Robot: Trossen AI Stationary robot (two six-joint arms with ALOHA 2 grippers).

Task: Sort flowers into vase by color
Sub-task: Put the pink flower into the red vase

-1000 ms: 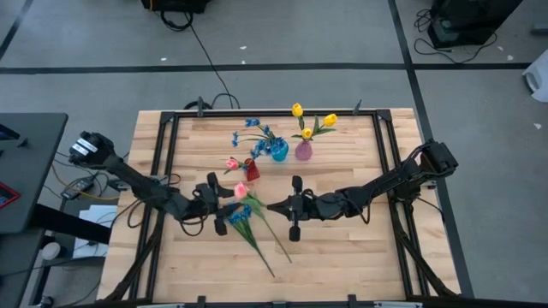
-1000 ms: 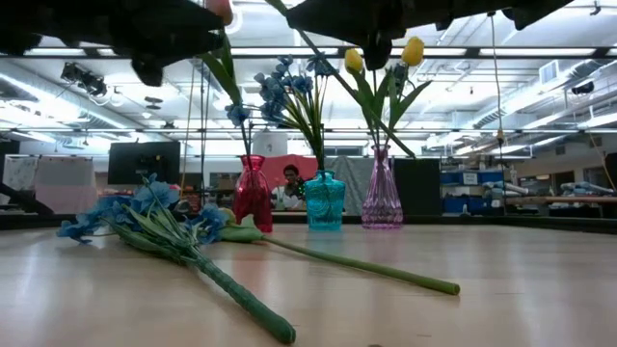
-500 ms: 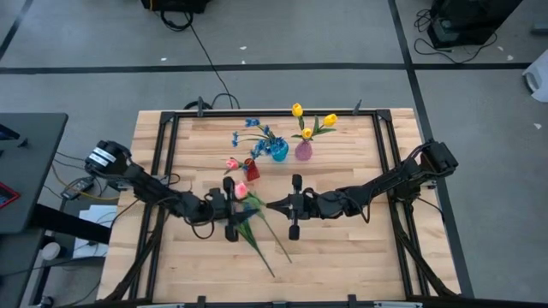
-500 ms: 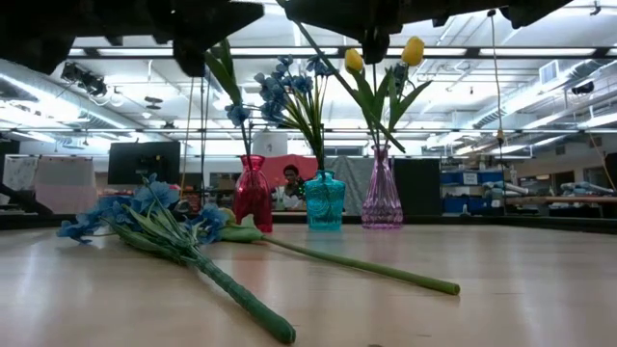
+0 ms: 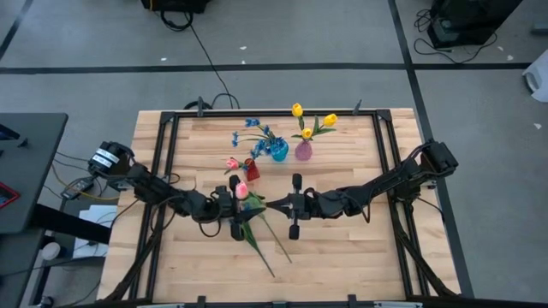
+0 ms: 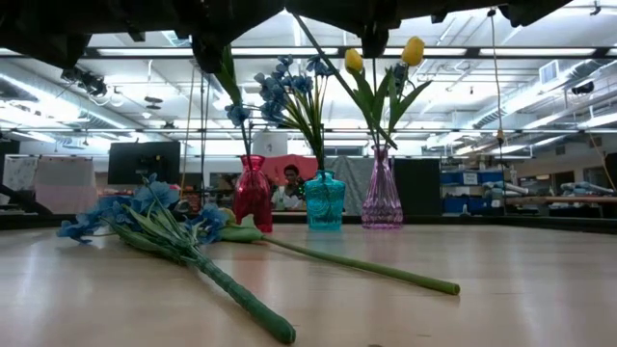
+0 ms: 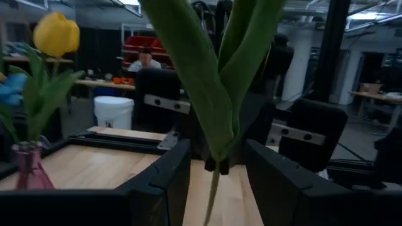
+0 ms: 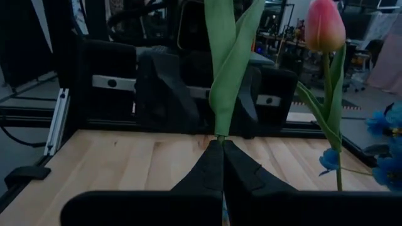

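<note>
We look straight down on a pale wooden slatted table (image 5: 342,257) with two dark arms reaching toward its middle. The right gripper (image 5: 272,205) is pinched shut on the thin green stem of a pink artificial tulip (image 5: 241,190), holding it up off the table; its wrist view shows the closed fingers (image 8: 221,164) clamping the stem just below the long green leaves.

What has changed over the last second is the left arm. A second ago it sat farther to our left, over the flowers on the table; now the left gripper (image 5: 235,205) has slid across to meet the right one. Its fingers (image 7: 164,179) stand wide apart on either side of the raised stem without touching it, as its wrist view shows. We read this as a handover being set up, with the left jaws not yet closed.

Two flowers lie on the table under the arms: a bunch of small blue artificial blossoms on a wrapped green stem (image 6: 145,217) and a long green stem (image 6: 366,265) whose head we cannot see.

At the back stand three small glass vases in a row: a red vase (image 6: 253,196) with one pink tulip, a teal vase (image 6: 325,200) with blue blossoms, and a pale purple vase (image 6: 382,198) with three yellow tulips.

We judge that the held pink tulip belongs in the red vase, and the sorting is partly done.
</note>
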